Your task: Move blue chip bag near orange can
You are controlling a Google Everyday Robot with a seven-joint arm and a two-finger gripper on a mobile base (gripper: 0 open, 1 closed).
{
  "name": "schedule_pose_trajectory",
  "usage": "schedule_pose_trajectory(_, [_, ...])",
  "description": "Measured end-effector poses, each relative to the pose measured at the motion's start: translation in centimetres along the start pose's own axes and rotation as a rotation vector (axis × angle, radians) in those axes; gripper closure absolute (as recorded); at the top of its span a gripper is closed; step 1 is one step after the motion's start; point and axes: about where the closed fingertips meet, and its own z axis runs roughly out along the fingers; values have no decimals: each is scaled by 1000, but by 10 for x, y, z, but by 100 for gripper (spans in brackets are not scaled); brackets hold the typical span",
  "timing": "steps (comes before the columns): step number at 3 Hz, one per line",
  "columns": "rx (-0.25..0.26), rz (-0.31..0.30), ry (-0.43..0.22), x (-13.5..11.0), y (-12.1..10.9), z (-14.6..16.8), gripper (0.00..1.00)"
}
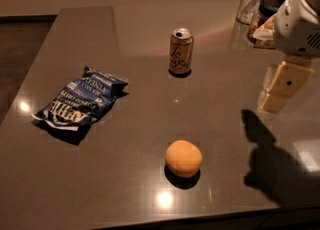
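Note:
The blue chip bag lies flat on the left side of the dark table, crinkled, with white lettering. The orange can stands upright near the table's middle back, well to the right of the bag. My gripper hangs above the table at the right edge of the view, cream-coloured below a white wrist housing. It is far from the bag and to the right of the can, and holds nothing that I can see. Its shadow falls on the table below it.
A round orange fruit sits at the front middle of the table. A clear glass and a dark jar stand at the back right, partly behind my arm. The table's front edge is close below the fruit.

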Motion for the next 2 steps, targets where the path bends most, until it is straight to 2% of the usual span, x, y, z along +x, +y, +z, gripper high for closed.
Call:
schedule_pose_trajectory(1, [-10, -62, -79, -40, -7, 12, 0])
schedule_pose_trajectory(2, [-28, -134, -167, -91, -17, 24, 0])
